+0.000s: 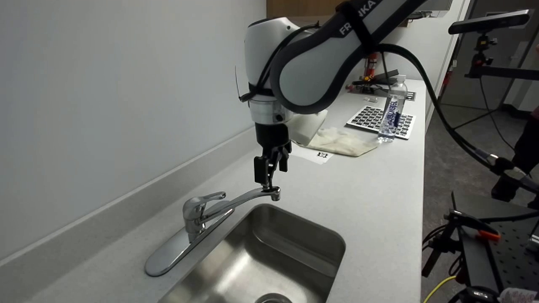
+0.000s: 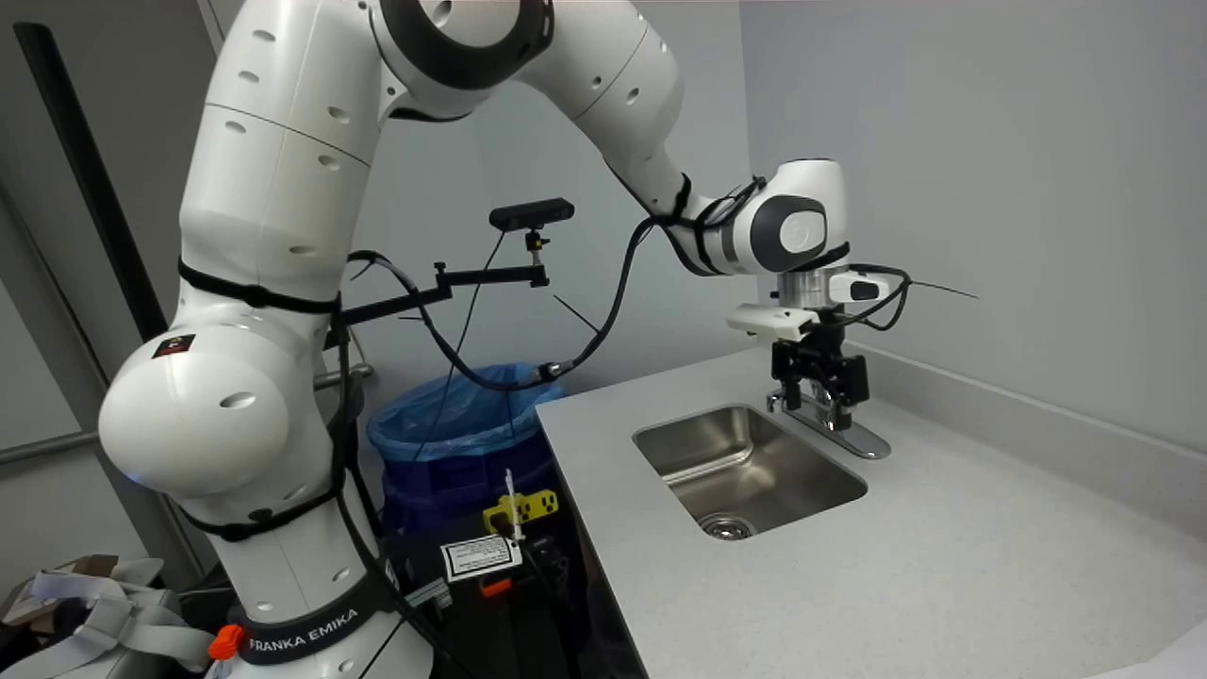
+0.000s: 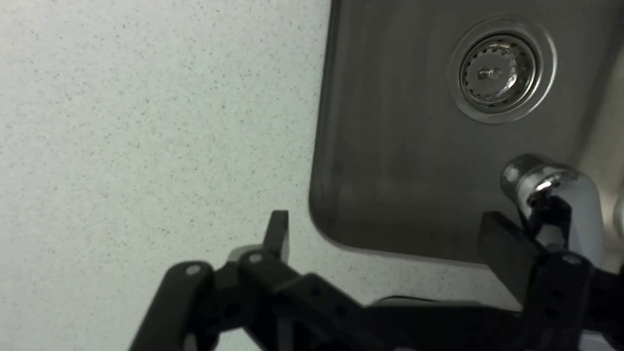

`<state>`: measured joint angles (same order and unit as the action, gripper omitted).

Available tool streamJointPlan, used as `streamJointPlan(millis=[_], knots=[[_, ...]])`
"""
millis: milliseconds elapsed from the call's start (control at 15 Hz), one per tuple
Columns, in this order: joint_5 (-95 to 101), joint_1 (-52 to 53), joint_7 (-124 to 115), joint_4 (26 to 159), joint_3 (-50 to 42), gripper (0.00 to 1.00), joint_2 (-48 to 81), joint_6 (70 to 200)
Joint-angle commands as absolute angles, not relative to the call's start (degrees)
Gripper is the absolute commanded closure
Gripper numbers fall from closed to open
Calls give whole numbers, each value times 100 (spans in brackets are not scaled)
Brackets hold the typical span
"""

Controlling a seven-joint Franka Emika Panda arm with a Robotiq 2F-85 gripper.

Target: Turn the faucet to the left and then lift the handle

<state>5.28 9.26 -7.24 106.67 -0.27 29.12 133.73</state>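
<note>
The chrome faucet (image 1: 194,214) stands on its elongated base plate beside the sink. Its long spout (image 1: 248,197) reaches over the sink's edge. The handle (image 1: 214,196), a short lever atop the body, lies low above the spout. In an exterior view the faucet (image 2: 863,440) is partly hidden behind my gripper (image 2: 813,404). My gripper (image 1: 271,169) points down just above the spout's end. In the wrist view my gripper (image 3: 390,234) is open with nothing between its fingers. The spout's end (image 3: 585,204) is outside the right finger, close beside it; contact cannot be told.
The steel sink (image 1: 303,252) with a drain (image 3: 502,70) is set into the counter (image 1: 370,202). A wall runs behind the faucet. Further along the counter are a cloth (image 1: 341,141), a keyboard-like panel (image 1: 366,120) and a water bottle (image 1: 392,111). A blue-lined bin (image 2: 462,415) stands beside the counter.
</note>
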Motion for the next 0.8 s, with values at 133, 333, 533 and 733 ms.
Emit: streamJointPlan(millis=[133,333,533,733], knots=[[691,1048,-645,10986,228,0,2792,13438],[734,1125,-653,11041,329,0,2773,13479],[729,1174,-660,11085,397,0,2770,13499],[702,1229,-653,11129,470,0,2761,13540]])
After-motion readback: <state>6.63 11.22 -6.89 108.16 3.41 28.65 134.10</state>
